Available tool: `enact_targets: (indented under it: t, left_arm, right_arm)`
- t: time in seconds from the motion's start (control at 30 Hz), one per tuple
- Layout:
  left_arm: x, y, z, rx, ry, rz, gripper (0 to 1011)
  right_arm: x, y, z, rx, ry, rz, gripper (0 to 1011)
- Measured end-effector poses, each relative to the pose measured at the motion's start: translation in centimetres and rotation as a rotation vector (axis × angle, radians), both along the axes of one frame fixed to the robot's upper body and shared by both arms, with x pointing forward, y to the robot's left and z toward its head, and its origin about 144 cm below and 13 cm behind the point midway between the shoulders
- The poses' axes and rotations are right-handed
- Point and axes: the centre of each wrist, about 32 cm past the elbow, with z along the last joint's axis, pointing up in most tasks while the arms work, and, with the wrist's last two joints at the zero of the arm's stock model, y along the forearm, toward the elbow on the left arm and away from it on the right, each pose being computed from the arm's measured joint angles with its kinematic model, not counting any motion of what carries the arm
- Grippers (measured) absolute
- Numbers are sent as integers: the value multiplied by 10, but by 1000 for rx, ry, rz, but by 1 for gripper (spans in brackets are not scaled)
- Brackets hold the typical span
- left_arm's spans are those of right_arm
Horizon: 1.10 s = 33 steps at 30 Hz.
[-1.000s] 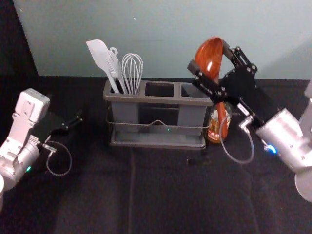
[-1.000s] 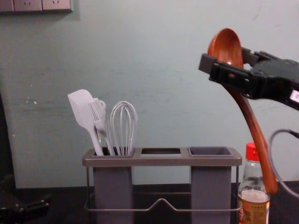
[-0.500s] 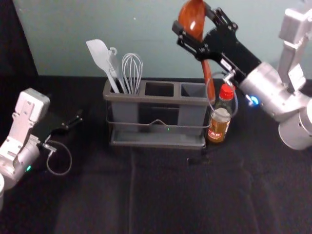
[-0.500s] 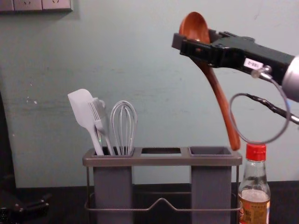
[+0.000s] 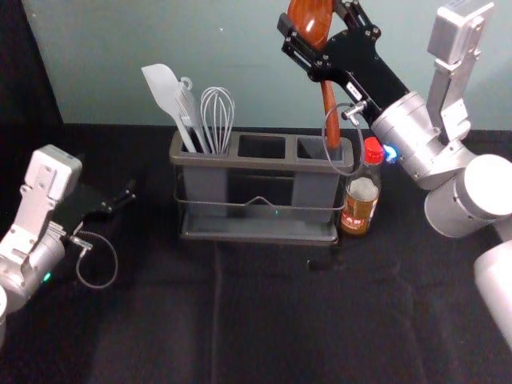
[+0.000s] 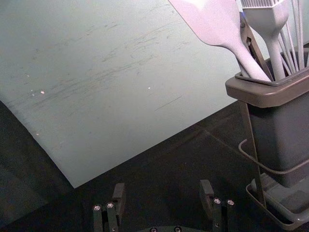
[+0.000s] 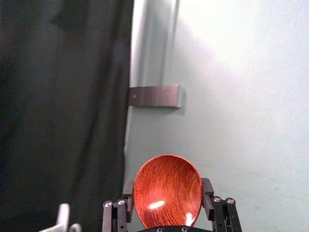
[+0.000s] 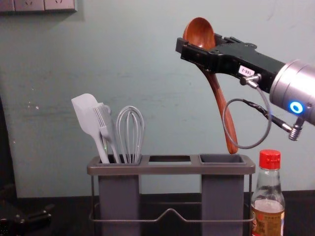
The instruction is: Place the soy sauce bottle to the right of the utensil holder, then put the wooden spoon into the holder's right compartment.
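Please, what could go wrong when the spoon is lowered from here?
The wooden spoon leans, so its handle tip may catch on the right compartment. The right end effector pinches the rounded bowl; contact could twist the spoon. Its cable hangs in a loop near the soy sauce bottle and might brush it on the way down.

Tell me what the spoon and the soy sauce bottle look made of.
Spoon: wood, with a glossy, probably varnished finish; its bowl shows grain and bright highlights.
Bottle: smooth, clear glass, or possibly plastic, judging by the see-through shoulder; its opaque red cap looks plastic.
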Motion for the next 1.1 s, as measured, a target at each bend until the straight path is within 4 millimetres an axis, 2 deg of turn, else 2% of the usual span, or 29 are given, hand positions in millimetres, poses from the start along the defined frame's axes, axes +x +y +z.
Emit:
enact_targets:
  t: [0.33, 1.1]
  left_arm:
    - [0, 0, 0, 0, 0, 0, 1005]
    - [0, 0, 0, 0, 0, 0, 1005]
  right_arm:
    - [1, 11, -18, 53, -37, -54, 837]
    - [-12, 8, -66, 48, 29, -26, 837]
